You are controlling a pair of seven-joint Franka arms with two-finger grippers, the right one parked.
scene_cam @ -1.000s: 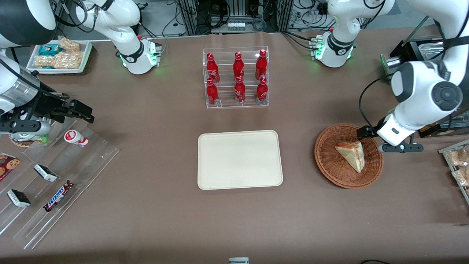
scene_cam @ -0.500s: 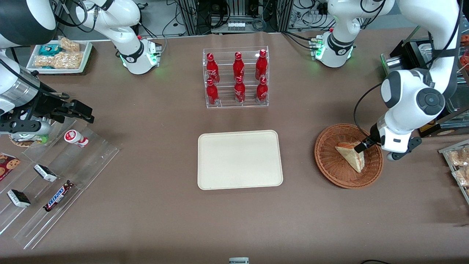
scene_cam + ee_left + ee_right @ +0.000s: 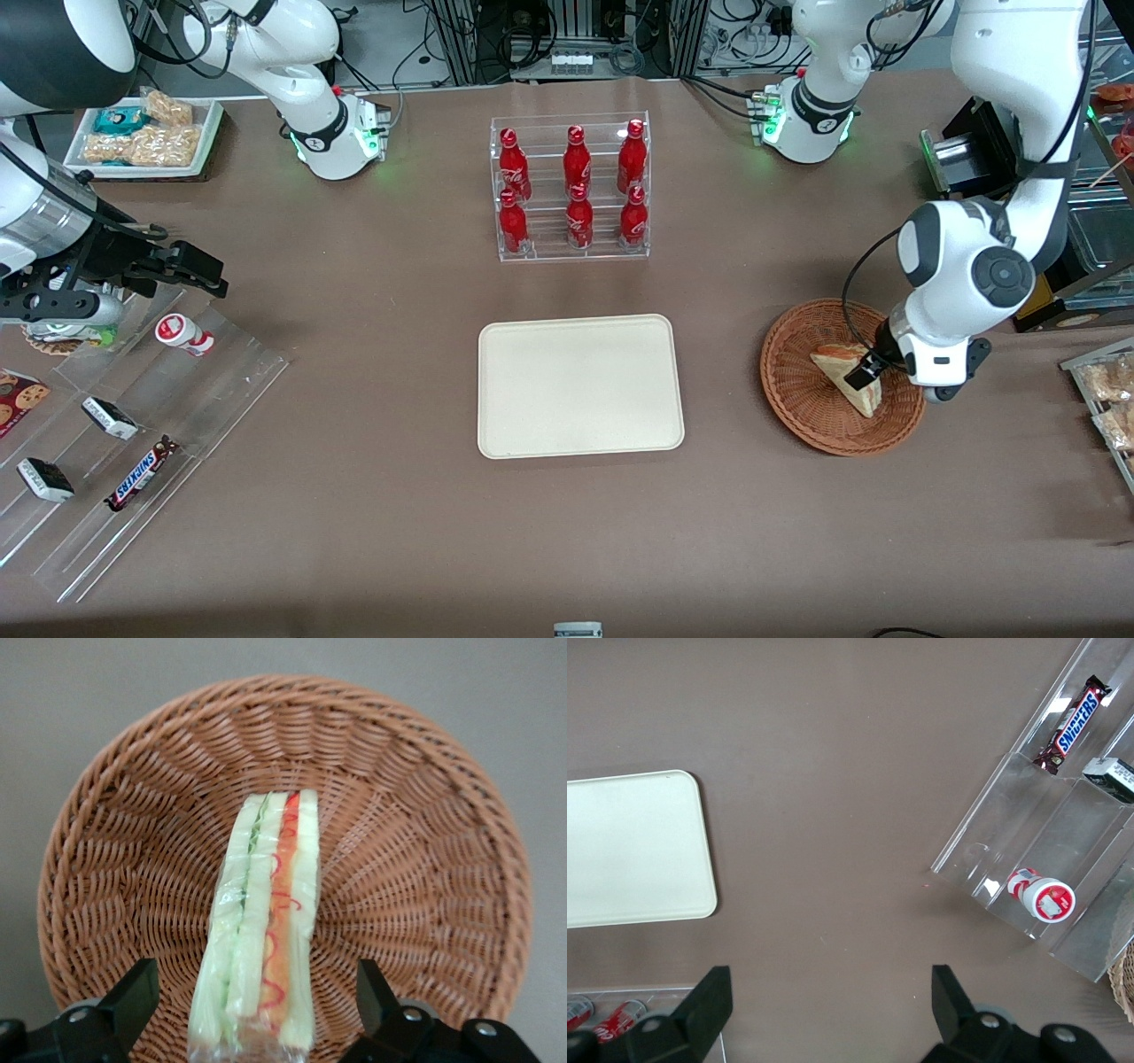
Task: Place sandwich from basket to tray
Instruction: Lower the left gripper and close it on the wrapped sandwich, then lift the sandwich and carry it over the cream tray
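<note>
sandwich [image 3: 262,930] end cut off, pincer [image 3: 257,1005] bodies cropped

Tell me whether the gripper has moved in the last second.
Yes. The gripper, open, came from the basket's rim at the working arm's end to straddle the sandwich inside.

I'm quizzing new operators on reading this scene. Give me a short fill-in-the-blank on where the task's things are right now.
1. The sandwich lies in the ____.
2. The gripper is ____, one finger on each side of the sandwich.
3. The tray holds ____ items.
4. The basket lies toward the ____ arm's end of the table from the tray.

Missing words: basket; open; no; working
</note>
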